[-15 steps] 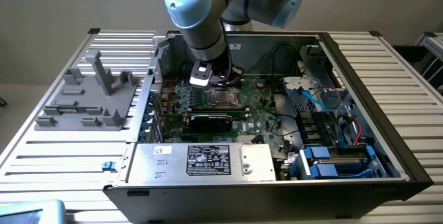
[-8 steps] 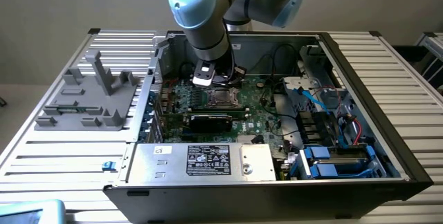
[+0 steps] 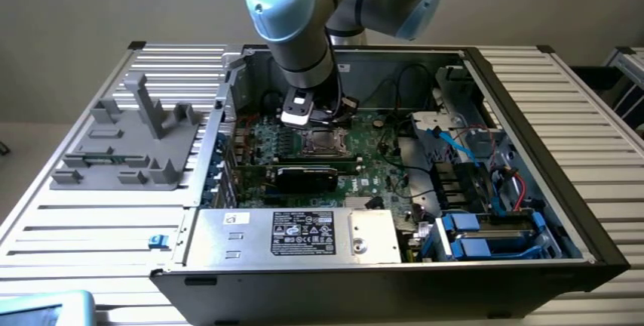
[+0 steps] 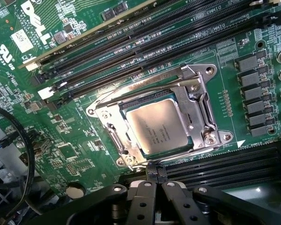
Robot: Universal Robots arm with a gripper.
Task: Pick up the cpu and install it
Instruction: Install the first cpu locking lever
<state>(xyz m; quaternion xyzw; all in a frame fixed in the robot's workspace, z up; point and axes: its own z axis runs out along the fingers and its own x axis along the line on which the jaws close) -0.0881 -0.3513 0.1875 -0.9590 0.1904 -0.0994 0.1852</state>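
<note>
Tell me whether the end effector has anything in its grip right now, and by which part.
Nothing is held. The end effector is shut and empty just above the cpu, which lies in the socket frame on the motherboard.

– The cpu (image 4: 161, 127)?
– Dull brushed metal top, just beyond the hand's (image 4: 154, 176) matt black tips.
– Around it?
– Shiny steel socket frame (image 4: 203, 115), glossy green motherboard (image 4: 75, 136).

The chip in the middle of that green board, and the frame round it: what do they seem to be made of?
The cpu looks topped with dull, brushed metal: it gives a soft grey sheen and carries faint printed lettering. The socket frame looks like brighter bare steel, since it throws sharp glints and has stamped edges. The green board seems lacquered fibreglass, though that is a guess from its gloss.
</note>
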